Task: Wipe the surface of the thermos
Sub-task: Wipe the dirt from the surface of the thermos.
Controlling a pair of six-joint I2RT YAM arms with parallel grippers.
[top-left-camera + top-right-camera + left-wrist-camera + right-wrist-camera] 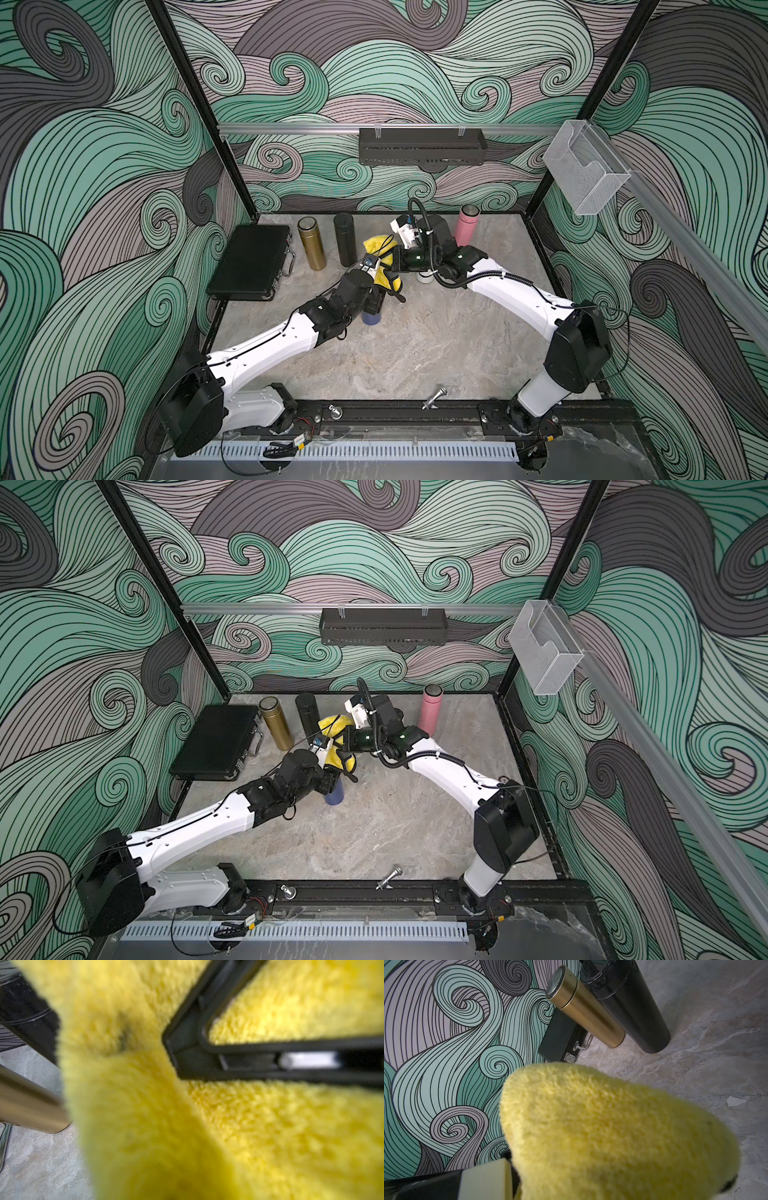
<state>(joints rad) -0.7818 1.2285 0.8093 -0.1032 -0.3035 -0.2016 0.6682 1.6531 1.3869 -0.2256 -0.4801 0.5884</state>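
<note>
**Cloth pinched, blue thermos half hidden**

I see the blue thermos [371, 319] standing upright near the middle of the table [436, 340]. Only its dark, rounded lower body shows beneath my left arm [266, 345]. The fluffy yellow cloth [394, 284] is bunched just behind it. My right hand [386, 274] is pressed together, pinching the cloth. My left hand [395, 294] sits against the pile. I cannot tell how its fingers stand, nor whether cloth meets thermos.

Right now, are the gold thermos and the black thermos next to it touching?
Apart. Both top views show bare tabletop between gold thermos and black thermos.
</note>
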